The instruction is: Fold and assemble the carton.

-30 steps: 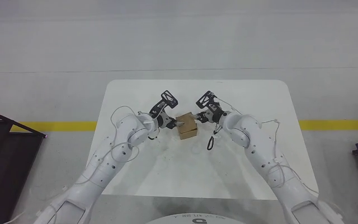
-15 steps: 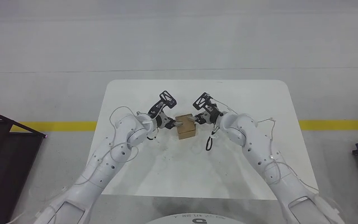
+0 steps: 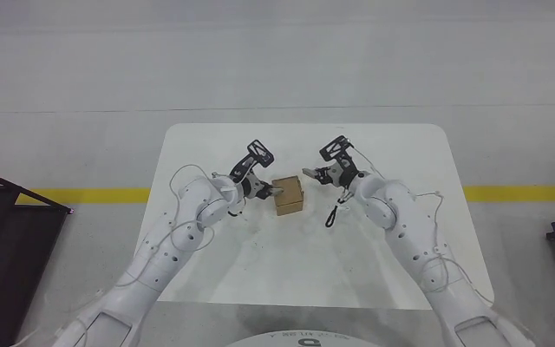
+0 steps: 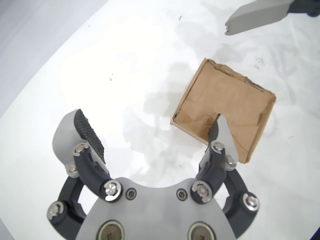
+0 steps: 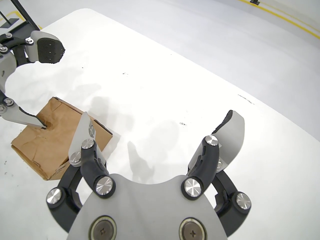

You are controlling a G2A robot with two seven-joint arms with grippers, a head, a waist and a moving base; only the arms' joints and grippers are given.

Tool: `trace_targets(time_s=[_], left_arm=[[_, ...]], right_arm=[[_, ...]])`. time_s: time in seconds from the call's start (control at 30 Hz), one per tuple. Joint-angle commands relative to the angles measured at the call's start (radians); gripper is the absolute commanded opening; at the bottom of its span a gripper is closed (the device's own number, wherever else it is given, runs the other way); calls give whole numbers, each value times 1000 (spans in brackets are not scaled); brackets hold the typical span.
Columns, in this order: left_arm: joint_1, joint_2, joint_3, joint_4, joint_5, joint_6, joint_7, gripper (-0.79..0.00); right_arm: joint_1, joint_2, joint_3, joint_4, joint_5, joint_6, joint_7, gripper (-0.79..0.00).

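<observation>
Carton [image 4: 226, 96] under one tip of wide left claw [image 4: 150, 118], wide right claw [image 5: 158, 115] near.

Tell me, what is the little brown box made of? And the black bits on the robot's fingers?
The small brown box looks like plain cardboard: matte, creased, with frayed, torn edges. The black ribbed pads on the left gripper look like rubber, going by their dull, grooved surface, but that is a guess. The finger backs look like smooth grey metal.
</observation>
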State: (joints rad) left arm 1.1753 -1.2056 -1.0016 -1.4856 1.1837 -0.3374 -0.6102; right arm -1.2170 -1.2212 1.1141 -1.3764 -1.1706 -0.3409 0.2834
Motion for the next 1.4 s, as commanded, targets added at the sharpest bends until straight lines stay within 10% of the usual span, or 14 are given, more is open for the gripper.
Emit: trace_targets(time_s=[0.0, 0.7, 1.37], left_arm=[[1, 0, -2, -5, -2, -2, -1, 0], [201, 55, -301, -247, -9, 76, 77, 0], [447, 74, -677, -406, -234, 270, 151, 0]], right_arm=[[-11, 1, 7, -3, 3, 8, -3, 0], [-59, -40, -120, 19, -24, 198, -82, 0], [-595, 31, 371, -592, 44, 429, -179, 0]])
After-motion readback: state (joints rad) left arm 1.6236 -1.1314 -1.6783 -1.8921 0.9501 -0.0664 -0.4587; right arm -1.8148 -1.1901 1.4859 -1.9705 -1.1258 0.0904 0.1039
